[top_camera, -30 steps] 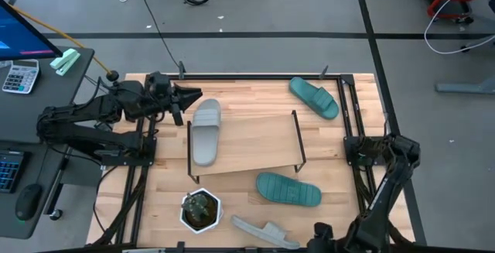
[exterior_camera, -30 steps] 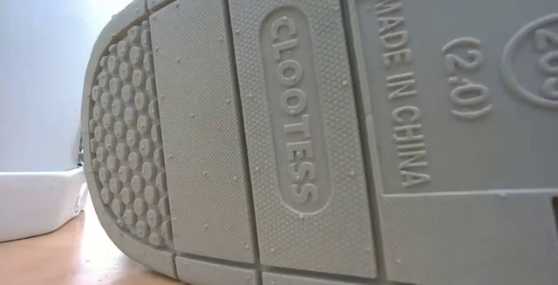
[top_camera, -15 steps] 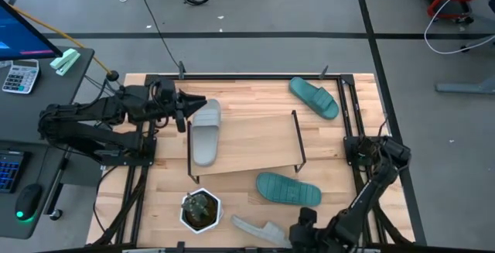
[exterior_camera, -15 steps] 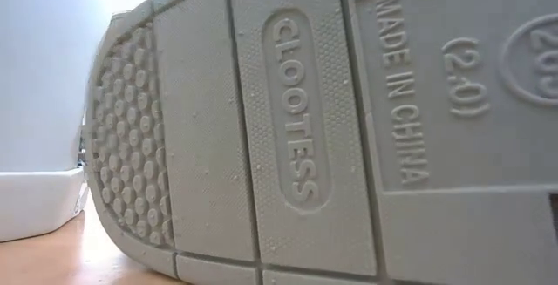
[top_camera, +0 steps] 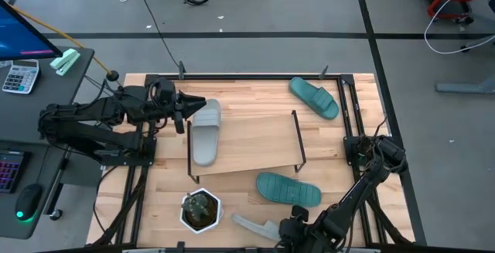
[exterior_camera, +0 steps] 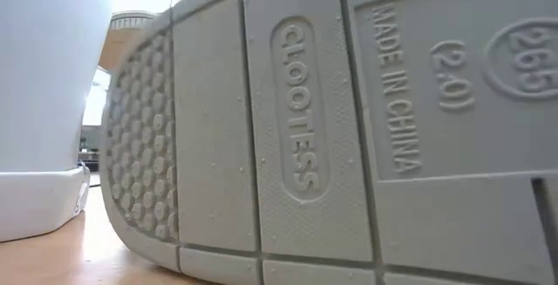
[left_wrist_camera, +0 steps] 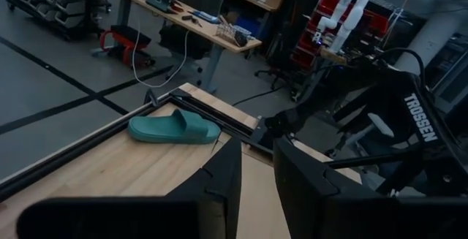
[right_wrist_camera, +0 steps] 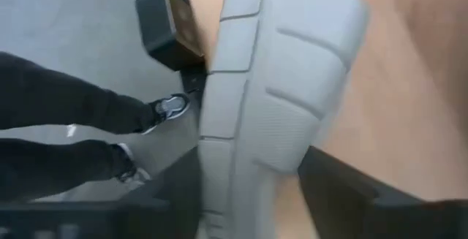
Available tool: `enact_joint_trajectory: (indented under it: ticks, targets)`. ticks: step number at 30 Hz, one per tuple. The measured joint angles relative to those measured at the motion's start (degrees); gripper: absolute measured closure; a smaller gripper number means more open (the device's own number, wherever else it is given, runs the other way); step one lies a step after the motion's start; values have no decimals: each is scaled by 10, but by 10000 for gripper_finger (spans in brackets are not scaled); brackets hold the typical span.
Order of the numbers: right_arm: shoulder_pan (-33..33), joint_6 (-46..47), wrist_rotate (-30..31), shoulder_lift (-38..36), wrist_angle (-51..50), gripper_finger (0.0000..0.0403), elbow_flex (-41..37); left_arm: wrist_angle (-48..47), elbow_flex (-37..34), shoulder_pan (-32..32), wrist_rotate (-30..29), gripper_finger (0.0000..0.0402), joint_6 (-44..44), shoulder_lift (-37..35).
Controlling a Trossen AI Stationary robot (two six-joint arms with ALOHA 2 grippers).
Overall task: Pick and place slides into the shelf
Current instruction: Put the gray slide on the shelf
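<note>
- While the shelf (top_camera: pixel 246 141) serves as the landmark in the high view, one grey slide (top_camera: pixel 206 132) is seen lying on its left end; a teal slide (top_camera: pixel 288 189) lies just in front of it, another teal slide (top_camera: pixel 314 97) behind its right end, and the second grey slide (top_camera: pixel 254 226) well in front, by the potted plant (top_camera: pixel 200 210). The right gripper (top_camera: pixel 288 230) is placed at that slide; the left gripper (top_camera: pixel 186 104) is held by the shelf's left end.
- Low view: the grey sole (exterior_camera: pixel 349 137) is tipped on edge, marked "CLOOTESS", "MADE IN CHINA", "(2.0)", "265".
- Left wrist view: the jaws are held narrowly apart, empty.
- Right wrist view: the jaws are spread astride the sole (right_wrist_camera: pixel 270 93); a grip cannot be told. The rubber is judged light, flexible, grippy, best pinched across the sole's edge.
</note>
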Motion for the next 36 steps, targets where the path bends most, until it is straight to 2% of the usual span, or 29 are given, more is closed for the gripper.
enact_joint_trajectory:
  ticks: [4, 5, 15, 22, 31, 36]
  targets:
    - [1, -1, -18, -2, -1, 350, 0, 0, 0, 0, 1, 319, 0, 0]
    - [2, -1, -21, -4, -5, 358, 0, 0, 0, 0, 1, 321, 0, 0]
    - [25, 64, -29, -85, -112, 358, -1, 0, 0, 0, 0, 320, 2, 0]
    - [33, 65, -24, -188, -113, 358, 7, 0, 0, 0, 0, 328, 2, -1]
    - [11, -19, 109, -304, -126, 358, 16, 0, 0, 0, 9, 324, 2, -2]
    - [-19, -121, 182, -346, -126, 358, 17, 1, 0, 0, 9, 330, 1, -2]
